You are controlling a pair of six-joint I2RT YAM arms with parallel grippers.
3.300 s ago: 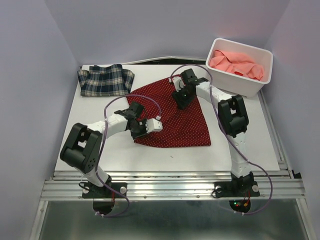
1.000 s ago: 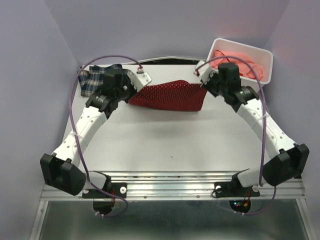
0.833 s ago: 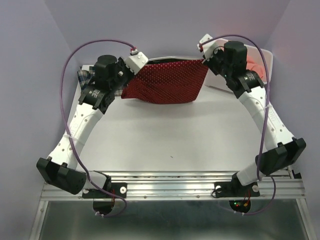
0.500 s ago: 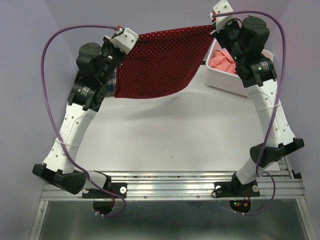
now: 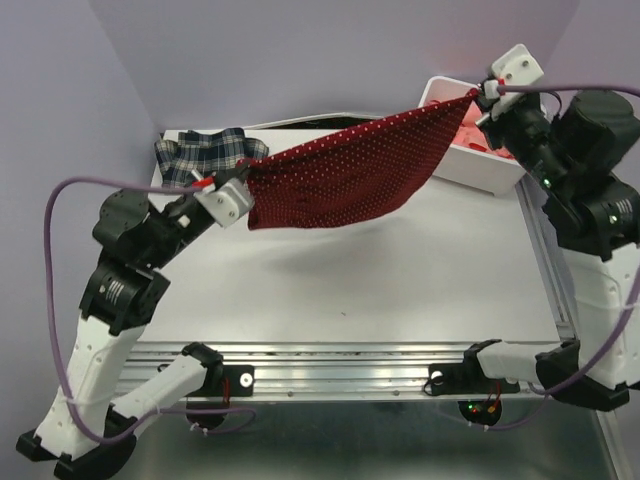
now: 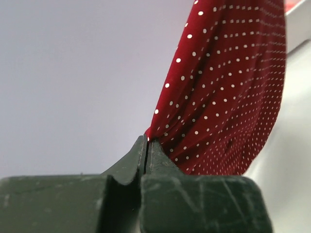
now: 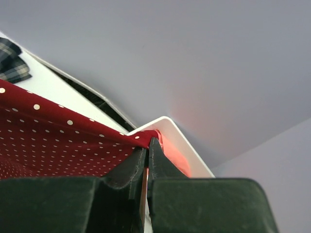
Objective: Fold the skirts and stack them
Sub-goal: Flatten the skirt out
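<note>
Corners of red skirt (image 5: 350,175) sit clamped in left tool (image 5: 247,182) and right tool (image 5: 477,96), clear above table (image 5: 400,285).

The red dotted skirt (image 5: 345,175), held stretched in the air, bars the far half of the table (image 5: 350,290); the near half lies open. The plaid skirt (image 5: 205,158) fills the far-left corner, the white bin (image 5: 470,175) the far-right.

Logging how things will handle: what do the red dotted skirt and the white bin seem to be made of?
The red dotted skirt looks like thin, matte woven cloth, perhaps cotton: it sags in soft folds between its two held corners. The white bin looks like rigid moulded plastic, smooth and perhaps faintly glossy, with a rounded rim and even walls.
</note>
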